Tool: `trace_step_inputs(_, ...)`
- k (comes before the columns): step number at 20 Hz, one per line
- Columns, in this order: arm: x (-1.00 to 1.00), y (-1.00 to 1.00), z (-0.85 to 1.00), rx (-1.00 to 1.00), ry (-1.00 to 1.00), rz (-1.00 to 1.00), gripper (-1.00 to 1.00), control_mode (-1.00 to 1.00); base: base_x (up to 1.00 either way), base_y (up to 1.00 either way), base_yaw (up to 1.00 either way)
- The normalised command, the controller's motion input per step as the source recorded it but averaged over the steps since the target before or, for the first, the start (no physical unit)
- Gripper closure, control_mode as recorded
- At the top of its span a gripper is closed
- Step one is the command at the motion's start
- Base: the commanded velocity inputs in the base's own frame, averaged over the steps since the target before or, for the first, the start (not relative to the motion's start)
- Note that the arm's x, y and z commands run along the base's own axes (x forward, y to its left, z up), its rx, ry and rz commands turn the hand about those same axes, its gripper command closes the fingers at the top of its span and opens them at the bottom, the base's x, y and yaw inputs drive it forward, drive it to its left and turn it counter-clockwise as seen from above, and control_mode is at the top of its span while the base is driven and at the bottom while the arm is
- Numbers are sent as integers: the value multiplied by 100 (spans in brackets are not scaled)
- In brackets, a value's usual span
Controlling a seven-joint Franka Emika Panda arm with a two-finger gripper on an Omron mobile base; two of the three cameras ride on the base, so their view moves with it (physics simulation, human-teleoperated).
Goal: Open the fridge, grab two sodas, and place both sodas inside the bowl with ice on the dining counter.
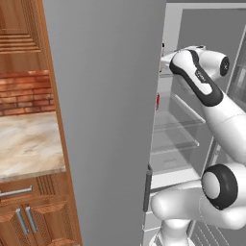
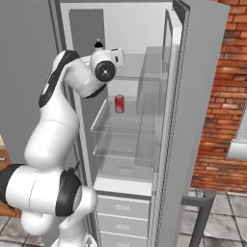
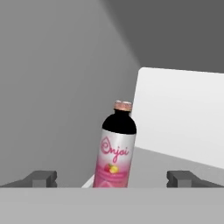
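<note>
The fridge (image 1: 105, 120) stands open, and my arm reaches in at the level of its upper glass shelves. One soda, a small red can (image 2: 119, 103), sits upright on a middle shelf below my wrist, with a sliver of that can (image 1: 157, 101) showing past the door edge. In the hand view my gripper (image 3: 113, 179) is open, its two dark tips wide apart. Just beyond them stands a dark bottle (image 3: 116, 146) with a pink label and copper cap, upright between the tips and not touched. The bottle's top (image 2: 98, 44) peeks over my hand.
The open grey door (image 2: 193, 120) stands on the right, with a brick wall (image 2: 226, 96) behind it. White drawers (image 2: 120, 207) fill the fridge bottom. On the left are wooden cabinets and a marble worktop (image 1: 29, 144). A dark door handle (image 1: 147, 190) hangs near my elbow.
</note>
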Motion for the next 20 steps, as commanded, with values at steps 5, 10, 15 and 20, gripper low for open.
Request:
trace_step_inputs(5, 13, 2, 0, 4, 7, 2, -100, -100, 0, 0, 0)
trace_step_inputs(10, 12, 11, 0, 2, 9, 3, -100, -100, 0, 0, 0)
trace_step_inputs(15, 13, 12, 0, 2, 8, 3, -100, -100, 0, 0, 0)
trace_step_inputs(20, 18, 14, 0, 1, 8, 2, -100, -100, 0, 0, 0)
